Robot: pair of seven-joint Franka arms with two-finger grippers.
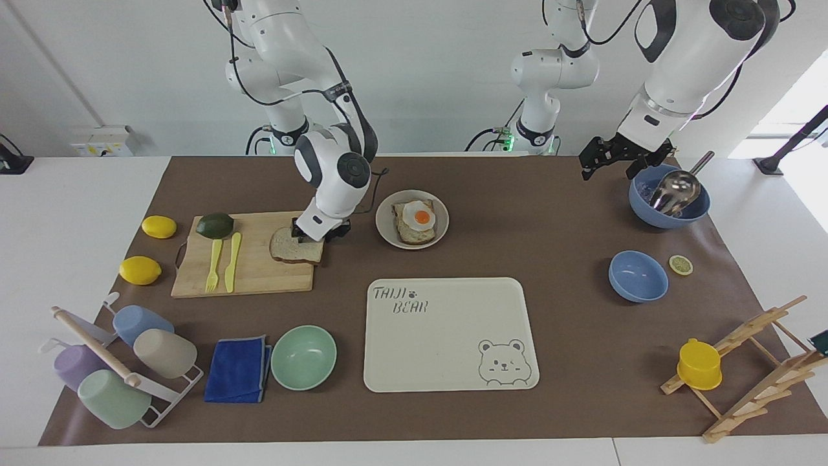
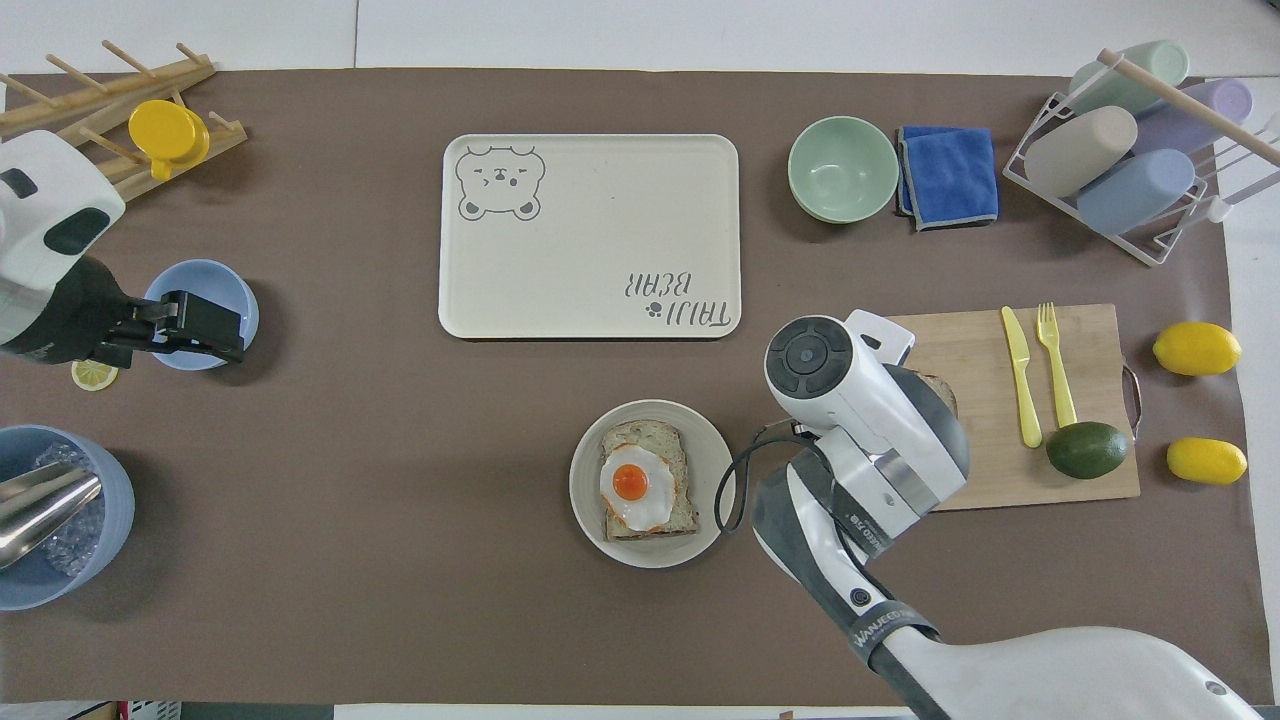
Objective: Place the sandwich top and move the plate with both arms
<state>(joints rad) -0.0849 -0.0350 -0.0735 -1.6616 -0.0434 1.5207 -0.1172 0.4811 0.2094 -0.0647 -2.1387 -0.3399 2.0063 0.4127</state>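
The sandwich top (image 1: 294,248), a pale bread slice with a brown crust, lies on the wooden cutting board (image 1: 252,272). My right gripper (image 1: 309,234) is down at the slice's edge nearer to the robots. In the overhead view the right arm hides all but a corner of the slice (image 2: 945,392). The plate (image 1: 388,233) sits beside the board, toward the left arm's end, and holds toast with a fried egg (image 1: 415,220). It also shows in the overhead view (image 2: 590,500). My left gripper (image 1: 607,169) waits open and empty in the air near the blue bowls (image 2: 215,328).
The board also holds a yellow fork and knife (image 1: 223,262) and an avocado (image 1: 215,224). The cream bear tray (image 1: 446,336) lies farther from the robots than the plate. A mint bowl (image 1: 304,357), a blue cloth, a cup rack, two lemons and two blue bowls (image 1: 638,276) stand around.
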